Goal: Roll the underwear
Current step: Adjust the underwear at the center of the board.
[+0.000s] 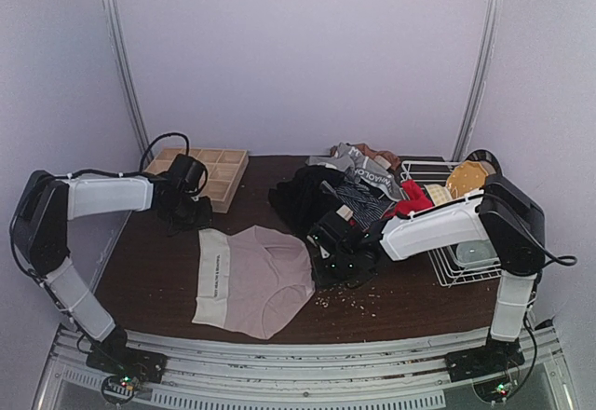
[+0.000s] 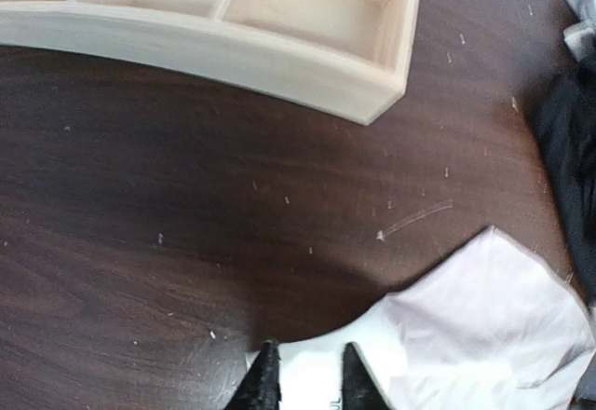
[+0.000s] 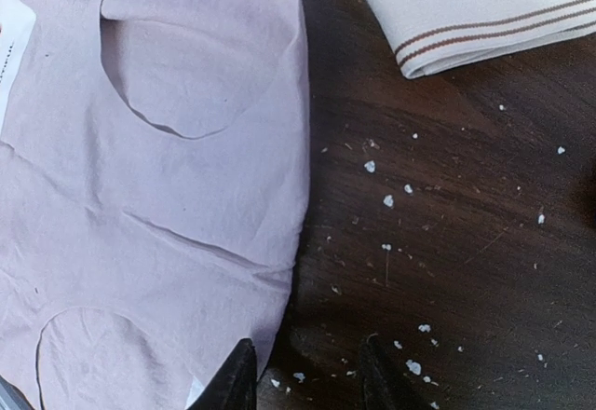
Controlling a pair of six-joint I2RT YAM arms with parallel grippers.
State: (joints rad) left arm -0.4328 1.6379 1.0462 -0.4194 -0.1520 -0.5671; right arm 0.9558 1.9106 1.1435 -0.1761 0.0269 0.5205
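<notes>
Pink briefs [image 1: 256, 280] flat, centre. Left gripper [image 2: 305, 384] slightly parted over their edge; right gripper [image 3: 303, 375] half-open, empty. Clothes pile [image 1: 340, 196] upper right, tray [image 1: 212, 172] upper left.

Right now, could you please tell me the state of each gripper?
Left gripper: open, holding nothing, over the pale pink cloth briefs.
Right gripper: open, holding nothing.
</notes>
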